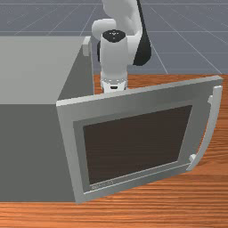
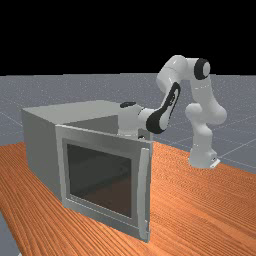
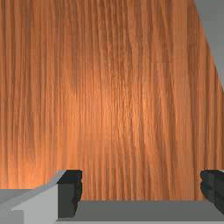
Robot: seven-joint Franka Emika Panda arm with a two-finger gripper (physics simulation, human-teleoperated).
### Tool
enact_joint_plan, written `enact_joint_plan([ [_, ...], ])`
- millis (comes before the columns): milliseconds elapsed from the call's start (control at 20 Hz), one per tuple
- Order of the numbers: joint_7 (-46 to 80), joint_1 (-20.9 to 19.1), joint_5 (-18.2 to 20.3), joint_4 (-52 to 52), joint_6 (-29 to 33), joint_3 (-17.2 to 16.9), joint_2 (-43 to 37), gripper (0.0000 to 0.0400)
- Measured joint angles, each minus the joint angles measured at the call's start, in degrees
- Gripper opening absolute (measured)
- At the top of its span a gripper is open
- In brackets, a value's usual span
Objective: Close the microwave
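Front view: the microwave point(image 1: 29, 151) stands on the desk point(image 1: 147, 207) toward the front view's left, its door point(image 1: 133, 142) swung open (handle point(image 1: 211, 129) at the free edge, away from the body). Behind the door, the arm point(image 1: 114, 55) reaches down with the pincer point(image 1: 114, 87); in the wrist view the pincer point(image 3: 141, 190) is open, fingers well apart
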Motion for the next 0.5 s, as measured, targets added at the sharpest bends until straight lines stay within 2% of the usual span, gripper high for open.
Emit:
enact_joint_plan([
  [50, 0.0, 0.0, 0.0, 0.0, 0.0, 0.0, 0.0, 0.0243],
  [100, 0.0, 0.0, 0.0, 0.0, 0.0, 0.0, 0.0, 0.0148],
  [150, 0.0, 0.0, 0.0, 0.0, 0.0, 0.0, 0.0, 0.0090],
  [250, 0.0, 0.0, 0.0, 0.0, 0.0, 0.0, 0.0, 0.0033],
  [300, 0.3, 0.1, -0.2, 0.0, 0.0, -0.1, 0.0, 0.0177],
  [350, 0.7, 0.4, -0.6, 0.0, 0.0, -0.2, 0.0, 0.0265],
  [400, 0.7, 0.4, -0.6, 0.0, -0.2, -0.2, -0.1, 0.0318],
  [500, 0.3, 0.2, -0.1, -0.3, 0.0, 0.0, -0.6, 0.0370],
])
